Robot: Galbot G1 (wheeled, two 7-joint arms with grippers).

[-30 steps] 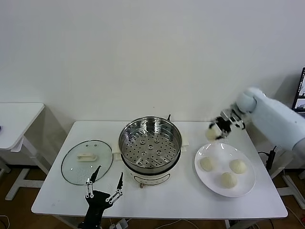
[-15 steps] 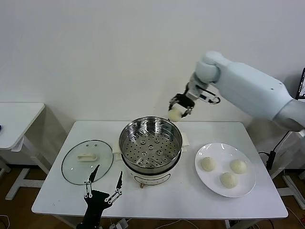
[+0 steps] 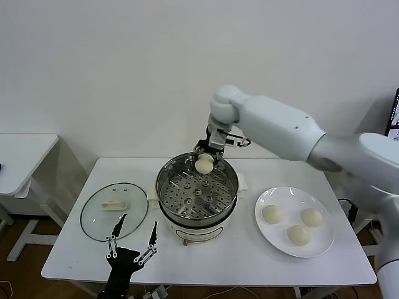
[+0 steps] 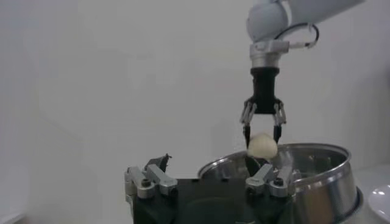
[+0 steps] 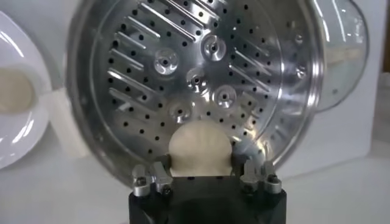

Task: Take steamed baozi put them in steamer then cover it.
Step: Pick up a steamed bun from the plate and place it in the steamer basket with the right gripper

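A white table stands against a plain white wall, with the steamer at its middle, the glass cover lying flat to the robot's left of it, and a white plate to the right. The task is in its early part: the perforated tray inside the steamer holds no bun yet, three buns sit on the plate, and the cover is off. The right gripper hangs over the far rim of the steamer, its jaws clamped on the first bun, which is not set down. By my reckoning this bun, the three on the plate and the cover are all left to do.

The left gripper waits high above the near edge of the table, just in front of the cover, its fingers spread and holding nothing.

The right wrist view shows what the head view cannot: the tray straight below the bun is bare. The left wrist view gives the side-on look, with the bun just above the rim and the fingers gripping it on both sides.
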